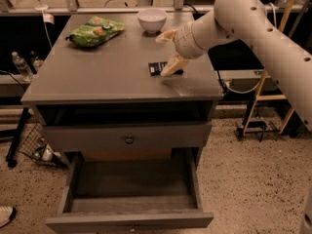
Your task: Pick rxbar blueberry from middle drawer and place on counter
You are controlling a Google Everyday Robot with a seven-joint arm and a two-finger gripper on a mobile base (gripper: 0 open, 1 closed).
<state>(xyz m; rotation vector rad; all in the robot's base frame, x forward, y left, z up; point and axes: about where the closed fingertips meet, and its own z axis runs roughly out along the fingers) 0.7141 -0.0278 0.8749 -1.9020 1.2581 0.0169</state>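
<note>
Over on the left of the counter (97, 77) lies a green snack bag (95, 30), with a white bowl (151, 19) further back near the middle. Below, the middle drawer (131, 179) stands pulled out, its bottom bare, under a closed drawer front (87, 138). Right of centre the rxbar blueberry (156, 68) lies flat on the counter. The gripper (162, 55) hangs just over it, jaws spread apart, the nearer finger (173, 65) across the bar's middle; whether they touch I cannot tell. The pale arm (253, 28) reaches in from the right.
</note>
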